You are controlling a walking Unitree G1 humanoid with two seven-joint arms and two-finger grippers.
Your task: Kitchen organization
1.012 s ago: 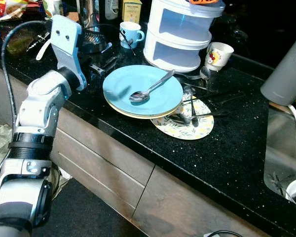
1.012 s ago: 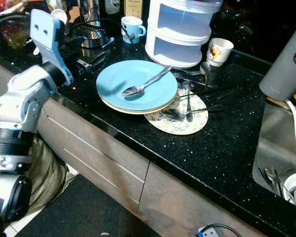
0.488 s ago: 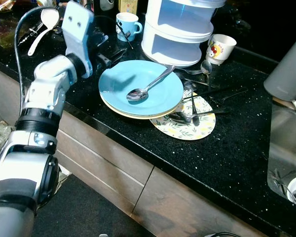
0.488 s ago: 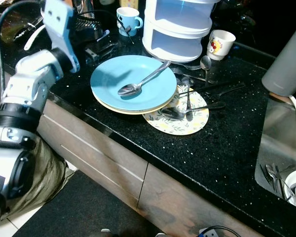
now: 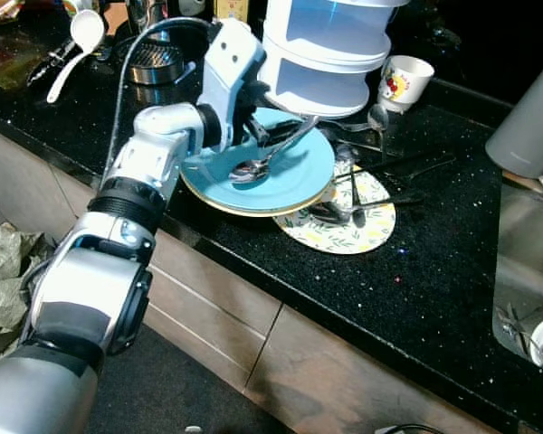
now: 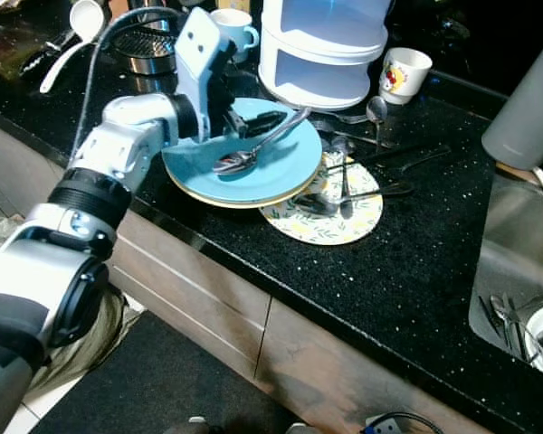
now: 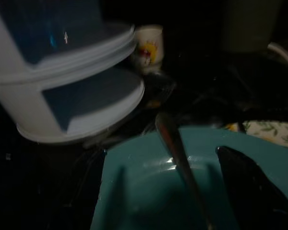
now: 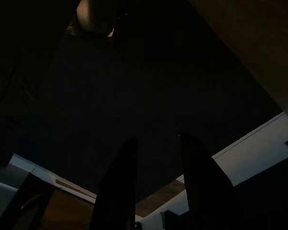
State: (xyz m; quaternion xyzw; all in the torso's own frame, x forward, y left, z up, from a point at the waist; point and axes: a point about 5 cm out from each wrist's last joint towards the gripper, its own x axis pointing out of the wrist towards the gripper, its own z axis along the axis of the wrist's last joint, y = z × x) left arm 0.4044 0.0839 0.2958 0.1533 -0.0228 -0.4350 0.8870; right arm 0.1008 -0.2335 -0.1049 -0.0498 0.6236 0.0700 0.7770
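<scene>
As left gripper [image 7: 173,187] straddles spoon [image 5: 270,159], fingers spread: pre-grasp.
Handle runs between them, blue plate [image 5: 303,178] beneath; close low, centred, avoid scraping.

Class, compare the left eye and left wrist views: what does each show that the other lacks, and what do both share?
Left eye view adds the silver left arm, white ladle and steel sink. Left wrist view adds a close look at the left gripper's open black fingers flanking the metal spoon's handle. Shared: round blue plate, white two-tier container and cartoon-printed white cup.
</scene>
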